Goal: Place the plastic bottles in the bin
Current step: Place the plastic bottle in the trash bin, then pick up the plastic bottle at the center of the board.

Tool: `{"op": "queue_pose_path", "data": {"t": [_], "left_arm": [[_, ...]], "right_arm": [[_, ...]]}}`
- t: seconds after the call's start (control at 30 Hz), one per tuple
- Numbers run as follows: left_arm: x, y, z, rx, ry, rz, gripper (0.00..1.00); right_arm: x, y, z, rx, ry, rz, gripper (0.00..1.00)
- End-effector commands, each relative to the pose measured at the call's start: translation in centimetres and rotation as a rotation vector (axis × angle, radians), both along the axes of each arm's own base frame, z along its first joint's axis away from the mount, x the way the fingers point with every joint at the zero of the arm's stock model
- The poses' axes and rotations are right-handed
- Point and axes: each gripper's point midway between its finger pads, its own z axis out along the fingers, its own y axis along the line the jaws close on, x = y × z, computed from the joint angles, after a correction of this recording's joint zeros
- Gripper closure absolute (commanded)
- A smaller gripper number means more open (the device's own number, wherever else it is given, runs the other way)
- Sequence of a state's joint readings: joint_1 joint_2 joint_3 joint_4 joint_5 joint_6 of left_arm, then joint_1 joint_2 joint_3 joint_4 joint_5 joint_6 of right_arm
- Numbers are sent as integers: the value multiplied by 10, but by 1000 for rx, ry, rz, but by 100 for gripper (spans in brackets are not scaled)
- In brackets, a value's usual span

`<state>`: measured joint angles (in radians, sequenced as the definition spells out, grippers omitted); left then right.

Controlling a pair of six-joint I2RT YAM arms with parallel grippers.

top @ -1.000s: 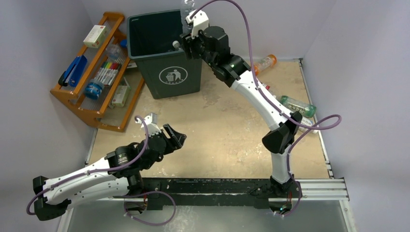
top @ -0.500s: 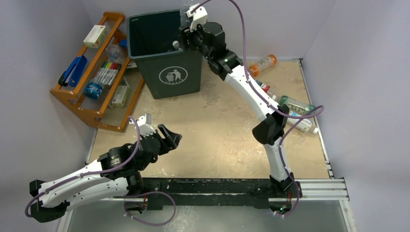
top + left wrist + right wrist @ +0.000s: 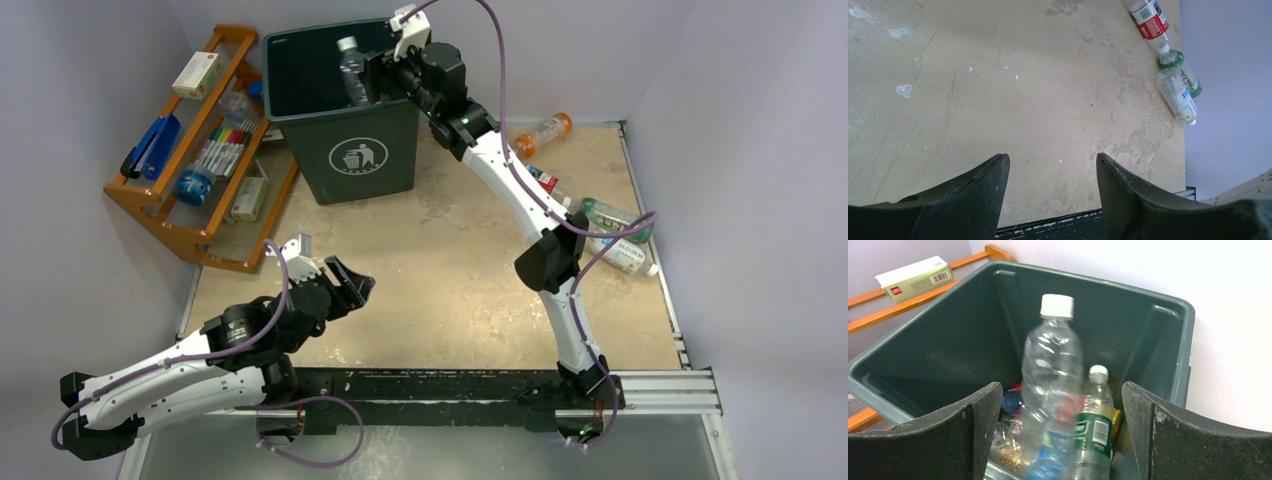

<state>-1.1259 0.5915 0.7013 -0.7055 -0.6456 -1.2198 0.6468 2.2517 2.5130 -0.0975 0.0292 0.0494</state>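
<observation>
Two parted jaws at the lower left, the left arm's, hang over bare desk [image 3: 450,270] and hold nothing. Further up the right edge, four plastic bottles lie on their sides: a white-labelled one [image 3: 628,256] just beside a green one [image 3: 612,216], then a red-labelled one [image 3: 546,183] and an orange one [image 3: 545,130] near the back wall. They look empty, so I'd judge them light, thin-walled and apt to roll or dent. The best hold is across the mid-body at the label. At the top, the right arm's jaws stand wide over the bin [image 3: 350,150], released. A clear white-capped bottle [image 3: 1052,370] sits between them, touching neither, its lower half blurred above the bottles already inside.
</observation>
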Motion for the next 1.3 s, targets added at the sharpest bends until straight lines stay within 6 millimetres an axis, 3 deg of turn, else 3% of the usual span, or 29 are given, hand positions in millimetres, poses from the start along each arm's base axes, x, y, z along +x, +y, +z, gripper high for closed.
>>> {"op": "queue_pose_path", "data": {"t": [0.0, 0.13, 0.3, 0.43, 0.6, 0.77, 0.97, 1.27], "left_arm": [[6, 1, 22, -41, -40, 30, 36], [7, 0, 23, -44, -43, 30, 36], [8, -6, 25, -46, -45, 19, 36], [10, -14, 25, -41, -44, 2, 33], [9, -15, 23, -49, -42, 0, 25], [7, -13, 23, -59, -38, -2, 23], [6, -18, 18, -45, -25, -24, 21], [6, -38, 10, -57, -10, -75, 20]], "right_arm": [[-14, -7, 64, 112, -118, 26, 8], [-21, -16, 83, 131, -143, 16, 8], [-39, -49, 125, 163, -185, -33, 7], [-58, -102, 149, 185, -176, -111, 7], [-75, -182, 156, 202, -113, -293, 4], [-89, -267, 115, 198, 45, -567, 0], [-114, -356, 40, 266, 265, -802, 0], [-153, -430, -68, 362, 536, -1069, 0]]}}
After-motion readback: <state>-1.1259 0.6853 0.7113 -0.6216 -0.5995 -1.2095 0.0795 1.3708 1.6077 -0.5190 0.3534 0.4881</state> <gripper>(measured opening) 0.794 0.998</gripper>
